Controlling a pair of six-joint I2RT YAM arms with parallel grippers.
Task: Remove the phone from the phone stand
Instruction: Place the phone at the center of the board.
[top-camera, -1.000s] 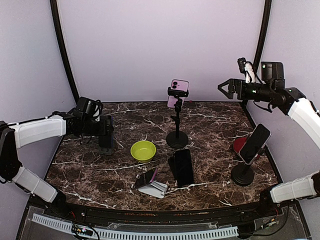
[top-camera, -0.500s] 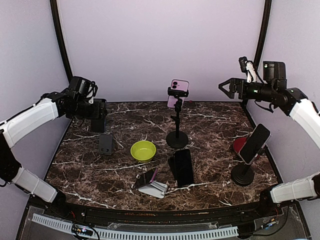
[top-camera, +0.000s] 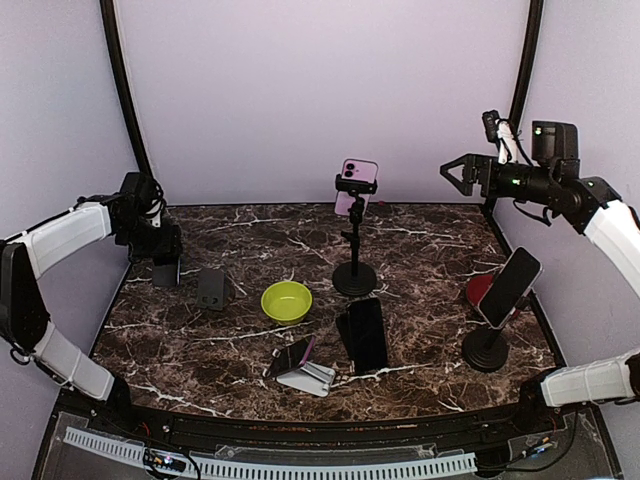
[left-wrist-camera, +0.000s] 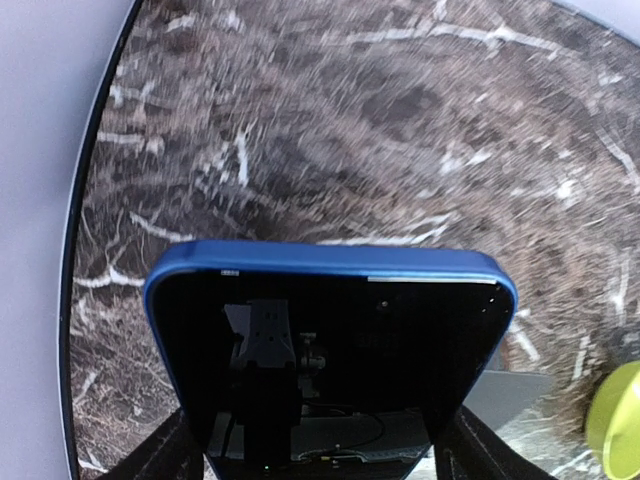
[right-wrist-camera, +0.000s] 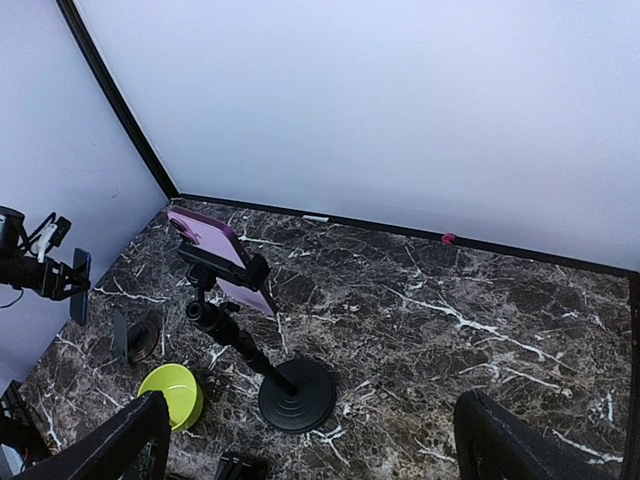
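left claw (top-camera: 165, 268) pinching blue phone (left-wrist-camera: 330, 350) | dark stand (top-camera: 212, 288) just beside, apart | right claw (top-camera: 453, 172) spread

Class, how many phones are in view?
5. Pink phone on the tall middle stand; black phone propped on a stand; front phone on the folding stand; right phone on the round-based stand; blue phone between the left fingers. None looks hidden.

blue-cased phone (left-wrist-camera: 330, 360) in left gripper (left-wrist-camera: 325, 452), marble table (left-wrist-camera: 400, 130) below
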